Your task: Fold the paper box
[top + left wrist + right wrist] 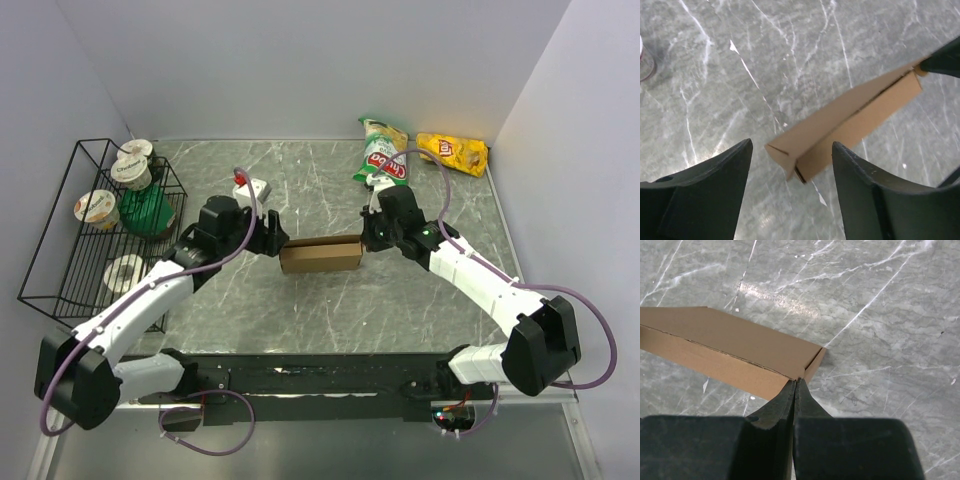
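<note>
The paper box (pixel 320 255) is a plain brown cardboard box, partly folded and still open at the top, at the middle of the marble table. My left gripper (pixel 277 243) is at its left end. In the left wrist view this gripper (pixel 791 144) is open, and the near corner of the box (pixel 850 120) lies between and just beyond the two fingers without touching them. My right gripper (pixel 366 238) is at the box's right end. In the right wrist view it (pixel 796 381) is shut, tips pressed against the corner seam of the box (pixel 730 340), with nothing visible between the fingers.
A black wire rack (pixel 60 240) with several yogurt cups and a green item stands at the left. A green snack bag (pixel 382 155) and a yellow snack bag (pixel 455 152) lie at the back right. A small white and red object (pixel 250 185) sits behind the left gripper.
</note>
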Available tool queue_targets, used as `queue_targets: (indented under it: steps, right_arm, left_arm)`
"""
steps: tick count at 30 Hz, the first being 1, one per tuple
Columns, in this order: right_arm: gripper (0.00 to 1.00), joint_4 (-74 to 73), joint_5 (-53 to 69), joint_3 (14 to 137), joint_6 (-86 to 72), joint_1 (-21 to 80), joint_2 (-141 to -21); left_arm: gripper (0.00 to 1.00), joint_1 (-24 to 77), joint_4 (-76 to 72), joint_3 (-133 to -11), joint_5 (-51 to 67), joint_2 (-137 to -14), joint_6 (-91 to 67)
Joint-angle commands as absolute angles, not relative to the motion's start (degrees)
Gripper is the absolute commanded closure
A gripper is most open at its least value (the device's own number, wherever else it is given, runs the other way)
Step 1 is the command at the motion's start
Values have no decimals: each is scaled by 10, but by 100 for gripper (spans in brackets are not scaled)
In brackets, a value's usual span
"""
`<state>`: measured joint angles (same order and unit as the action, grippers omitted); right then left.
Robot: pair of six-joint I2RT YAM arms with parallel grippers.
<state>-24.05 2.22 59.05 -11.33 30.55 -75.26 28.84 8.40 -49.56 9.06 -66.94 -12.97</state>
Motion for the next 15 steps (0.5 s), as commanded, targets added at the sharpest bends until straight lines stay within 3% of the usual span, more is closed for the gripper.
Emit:
queue_targets:
  steps: [1, 9, 15]
  right_arm:
    - [100, -229, 24, 625, -120, 309, -751]
    - [100, -229, 26, 625, -120, 309, -751]
    - [100, -227, 26, 623, -120, 309, -749]
  left_arm:
    - [30, 287, 110, -492, 126, -624, -141]
    - [56, 287, 141, -500, 115, -631, -134]
    - [58, 298, 146, -505, 101, -657, -127]
